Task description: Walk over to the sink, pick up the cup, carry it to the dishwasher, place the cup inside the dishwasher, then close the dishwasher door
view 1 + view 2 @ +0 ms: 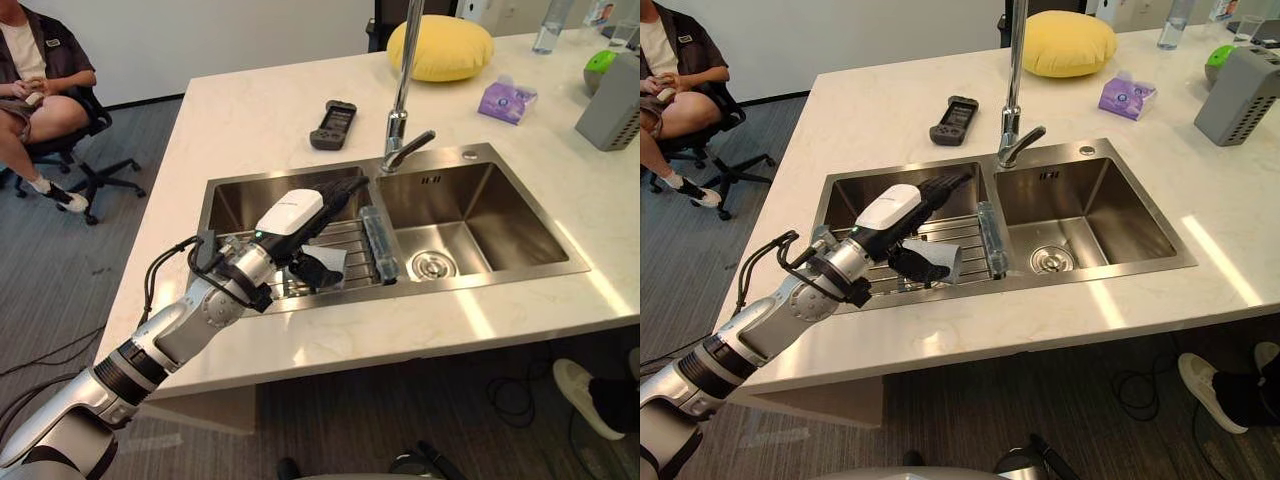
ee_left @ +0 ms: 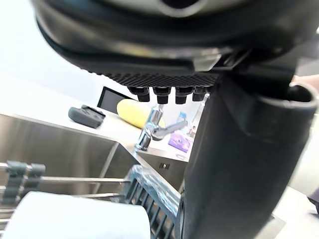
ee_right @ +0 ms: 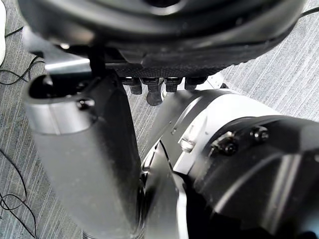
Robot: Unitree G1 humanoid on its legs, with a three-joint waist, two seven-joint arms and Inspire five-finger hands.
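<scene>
A pale grey-blue cup (image 1: 334, 264) lies on its side on the wire rack (image 1: 352, 238) in the left basin of the steel sink (image 1: 236, 204). My left hand (image 1: 290, 214) reaches over that basin, open, its fingers straight above the rack. Its thumb (image 1: 308, 273) hangs down right beside the cup; I cannot tell if it touches. The left wrist view has the cup (image 2: 75, 219) just below the hand. My right hand (image 3: 149, 50) hangs open over grey carpet.
A tall faucet (image 1: 404, 95) rises behind the basins and a clear slatted basket stands in the left basin beside the divider. A dark remote (image 1: 333, 124), yellow cushion (image 1: 440, 47), purple pack (image 1: 507, 100) and grey box (image 1: 612, 105) sit on the counter. A person (image 1: 35, 80) sits far left.
</scene>
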